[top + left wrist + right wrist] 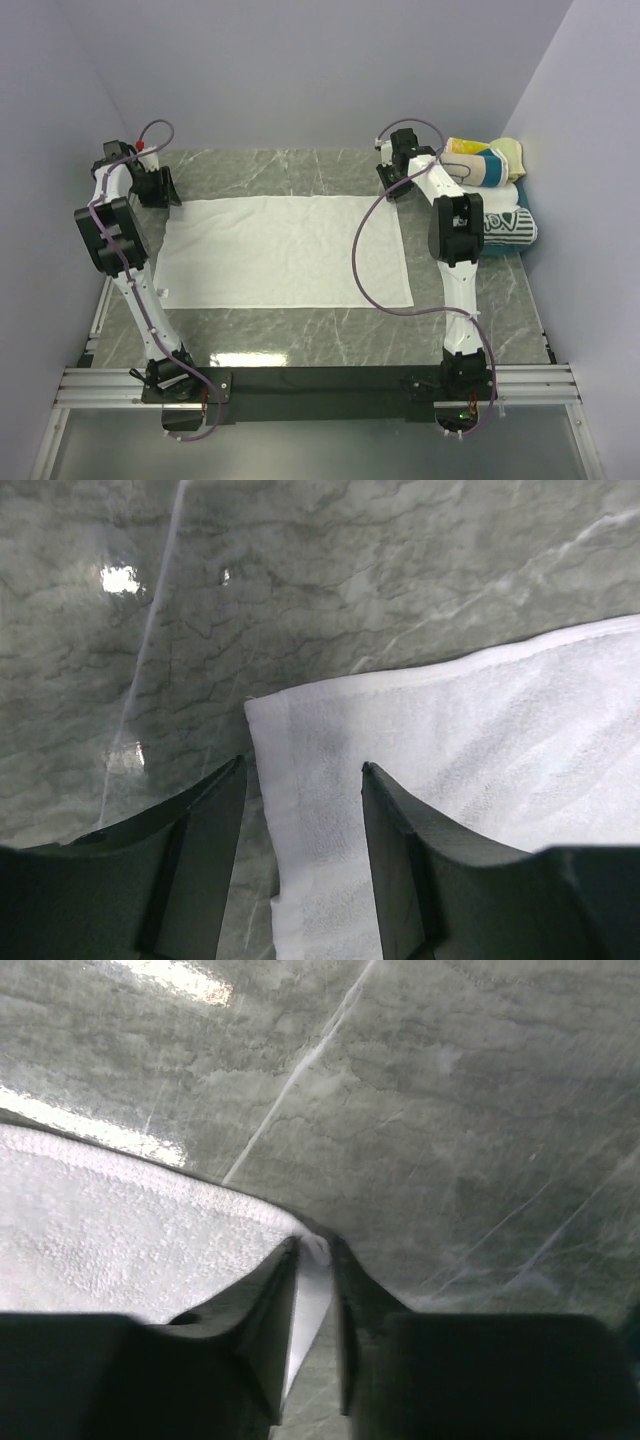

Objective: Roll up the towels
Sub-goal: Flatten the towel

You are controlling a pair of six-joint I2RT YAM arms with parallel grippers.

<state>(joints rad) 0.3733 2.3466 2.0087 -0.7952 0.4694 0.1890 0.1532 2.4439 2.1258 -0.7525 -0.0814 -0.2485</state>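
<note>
The white towel (285, 250) lies spread flat on the marble table (330, 335). The left gripper (303, 772) sits at the towel's far left corner. Its fingers are apart, one on each side of the hemmed side edge, and hold nothing. The right gripper (315, 1250) is at the towel's far right corner, fingers pinched on the corner hem. A striped roll (485, 165) and a printed roll (508, 226) are stacked beyond the towel's right edge. Expect the terry cloth to be light, limp and prone to bunching. Take hold at both far hemmed corners together. Keep the far edge taut between them so the roll starts straight.
</note>
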